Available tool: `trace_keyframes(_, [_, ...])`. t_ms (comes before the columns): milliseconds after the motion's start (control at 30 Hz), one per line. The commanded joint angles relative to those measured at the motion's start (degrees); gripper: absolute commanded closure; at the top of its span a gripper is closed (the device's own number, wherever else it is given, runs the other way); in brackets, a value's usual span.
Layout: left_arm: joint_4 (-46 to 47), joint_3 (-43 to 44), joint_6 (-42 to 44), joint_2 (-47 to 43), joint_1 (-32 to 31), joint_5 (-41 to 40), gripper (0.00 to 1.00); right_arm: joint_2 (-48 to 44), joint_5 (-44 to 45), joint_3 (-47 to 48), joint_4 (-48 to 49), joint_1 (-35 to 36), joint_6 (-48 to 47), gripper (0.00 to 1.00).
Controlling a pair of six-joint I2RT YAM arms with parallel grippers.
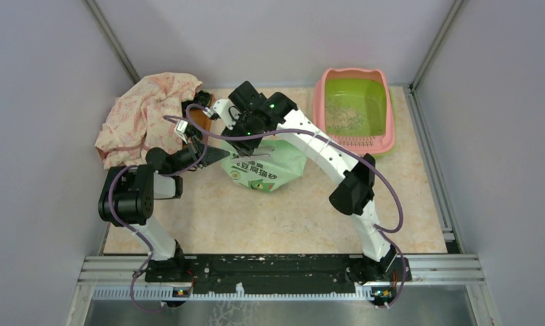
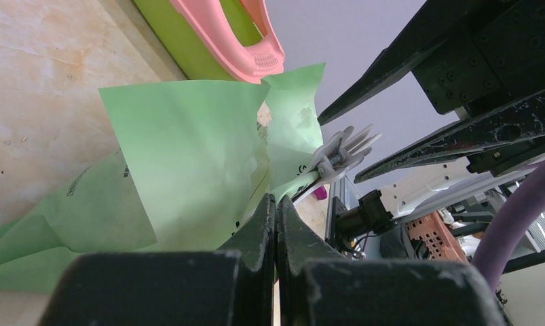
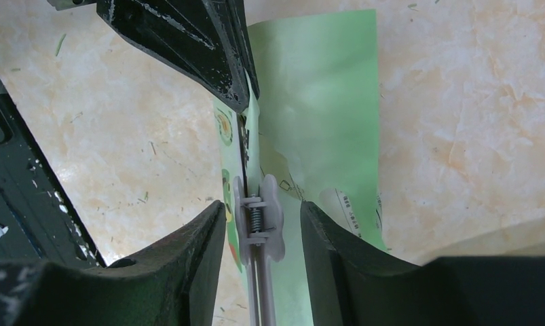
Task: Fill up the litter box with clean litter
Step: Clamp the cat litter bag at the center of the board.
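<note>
So the green litter bag (image 1: 259, 166) is slumped mid-table, its top folded over and sealed with a white spring clip (image 3: 258, 224). The left gripper (image 2: 276, 204) is pinched shut on the bag's top edge right next to the clip, I'd guess to stop the bag flopping or sliding while the clip gets worked. The right gripper (image 3: 262, 207) comes at the bag from above with its fingers apart, one on each side of the clip and a sliver of gap on both sides, so it isn't squeezing anything yet.

The litter box (image 1: 354, 142) sits beyond the bag and off to its right, well apart from it. There's only a thin scatter of clean litter (image 1: 344, 119) on the green floor, so filling has barely begun. A flowery cloth (image 1: 147, 115) is bunched up beyond the bag on its left.
</note>
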Motion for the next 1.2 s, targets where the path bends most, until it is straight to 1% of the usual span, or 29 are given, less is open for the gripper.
trace_keyframes(0, [14.78, 0.21, -0.40, -0.01, -0.94, 0.17, 1.00, 1.23, -0.60, 0.59, 0.54, 0.61, -0.14, 0.56])
trace_keyframes(167, [14.77, 0.22, -0.37, 0.08, -0.93, 0.15, 1.00, 1.67, -0.81, 0.37, 0.44, 0.62, -0.15, 0.57])
trace_keyframes(200, [14.75, 0.33, -0.44, 0.15, -0.94, 0.20, 1.00, 1.74, -0.75, 0.34, 0.38, 0.61, -0.19, 0.59])
trace_keyframes(233, [14.79, 0.38, -0.46, 0.16, -0.93, 0.19, 1.00, 1.79, -0.75, 0.41, 0.35, 0.61, -0.18, 0.64])
trace_keyframes(267, [14.81, 0.36, -0.45, 0.16, -0.94, 0.23, 1.00, 1.81, -0.68, 0.34, 0.41, 0.61, -0.15, 0.67])
trace_keyframes(300, [14.82, 0.37, -0.46, 0.17, -0.89, 0.28, 1.00, 1.85, -0.54, 0.30, 0.42, 0.67, -0.15, 0.68])
trace_keyframes(367, [14.73, 0.39, -0.44, 0.25, -0.94, 0.14, 1.00, 1.72, -0.19, 0.33, 0.61, 0.61, -0.14, 0.74])
trace_keyframes(500, [14.74, 0.54, -0.46, 0.34, -0.89, 0.30, 1.00, 1.58, 0.22, 0.54, 0.78, 0.63, -0.19, 0.74])
trace_keyframes(533, [14.69, 0.60, -0.44, 0.40, -0.94, 0.21, 1.00, 1.43, 0.25, 0.59, 0.86, 0.61, -0.18, 0.73])
trace_keyframes(567, [14.73, 0.64, -0.55, 0.44, -0.94, 0.19, 1.00, 1.32, 0.30, 0.71, 0.95, 0.61, -0.16, 0.67])
trace_keyframes(600, [14.70, 0.73, -0.55, 0.49, -0.92, 0.20, 1.00, 1.28, 0.35, 0.76, 1.08, 0.61, -0.10, 0.52])
trace_keyframes(633, [14.77, 0.78, -0.63, 0.51, -0.94, 0.21, 1.00, 1.13, 0.34, 0.83, 1.14, 0.61, -0.06, 0.43])
trace_keyframes(667, [14.73, 0.76, -0.64, 0.50, -0.92, 0.23, 1.00, 1.05, 0.31, 1.00, 1.22, 0.61, -0.01, 0.40])
trace_keyframes(800, [14.73, 1.00, -0.73, 0.60, -0.94, 0.19, 1.00, 0.63, 0.46, 1.27, 1.32, 0.61, 0.03, 0.39])
trace_keyframes(933, [14.72, 0.99, -0.77, 0.69, -0.94, 0.22, 1.00, 0.13, 0.57, 1.29, 1.33, 0.54, 0.03, 0.43])
trace_keyframes(1167, [14.66, 1.08, -0.90, 0.69, -0.94, 0.14, 1.00, -1.54, 0.56, 0.90, 1.84, 0.17, 0.23, 0.44])
